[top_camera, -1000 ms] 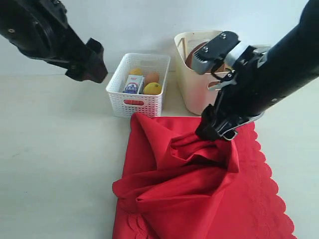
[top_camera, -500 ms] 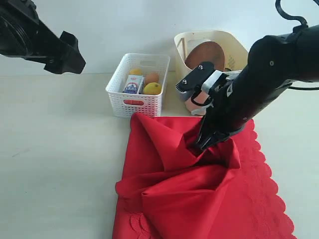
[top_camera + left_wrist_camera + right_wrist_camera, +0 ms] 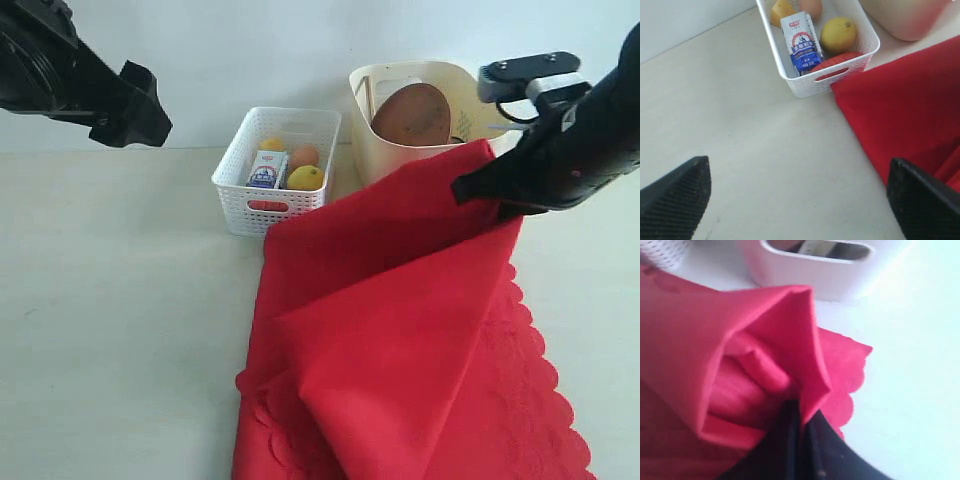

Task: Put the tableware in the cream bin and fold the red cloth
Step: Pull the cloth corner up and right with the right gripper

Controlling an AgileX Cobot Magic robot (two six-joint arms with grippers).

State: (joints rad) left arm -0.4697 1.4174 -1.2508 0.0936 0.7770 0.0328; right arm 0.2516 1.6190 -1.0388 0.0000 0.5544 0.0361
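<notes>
The red cloth (image 3: 400, 330) lies over the table's right half, one corner lifted and stretched up to the right. My right gripper (image 3: 478, 188) is shut on that raised corner (image 3: 800, 390), just in front of the cream bin (image 3: 375, 130). In the bin leans the round brown plate (image 3: 412, 115); other tableware is hidden. My left gripper (image 3: 150, 110) hangs open, high at the far left, with nothing between its fingers (image 3: 675, 200). The cloth's edge (image 3: 900, 110) shows under it.
A white lattice basket (image 3: 270, 205) with a lemon (image 3: 306, 177), an egg (image 3: 305, 155) and a small carton (image 3: 265, 170) stands left of the cream bin. The scalloped edge (image 3: 545, 380) of the cloth runs along the right. Bare table (image 3: 120, 320) spreads to the left.
My right gripper has moved to the right with the cloth corner, pulling the bunched fabric out into a taut sheet. The left arm has held still over the last half second.
</notes>
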